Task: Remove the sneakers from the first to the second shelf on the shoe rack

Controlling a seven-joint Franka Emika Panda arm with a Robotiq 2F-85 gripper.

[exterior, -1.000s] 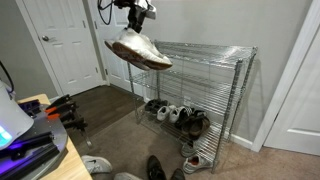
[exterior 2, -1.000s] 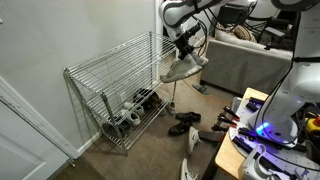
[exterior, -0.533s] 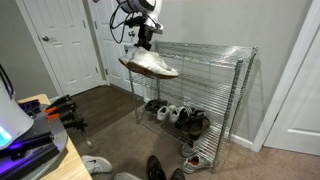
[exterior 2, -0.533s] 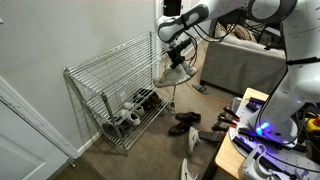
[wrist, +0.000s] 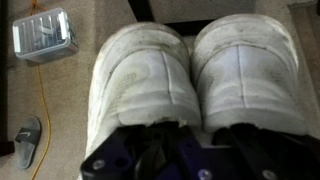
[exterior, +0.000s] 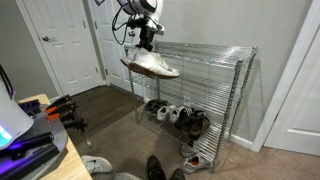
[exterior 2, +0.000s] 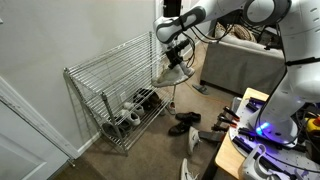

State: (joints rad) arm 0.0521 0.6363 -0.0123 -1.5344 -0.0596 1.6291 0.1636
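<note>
Sneakers (exterior: 150,66) nearer the shoe rack (exterior: 205,50) now, directly below fingers (exterior: 146,43)

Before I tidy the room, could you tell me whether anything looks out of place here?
A black pair lies loose on the carpet in front of the shoe rack, with a white shoe nearby, not on a shelf. The sneakers hang tilted in the air beside the rack's top.

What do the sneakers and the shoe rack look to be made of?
The sneakers: probably white leather or synthetic leather; smooth, matte heels, slightly scuffed and greyed. The shoe rack: metal wire, likely chromed steel; thin, shiny silver rods in a see-through grid.
</note>
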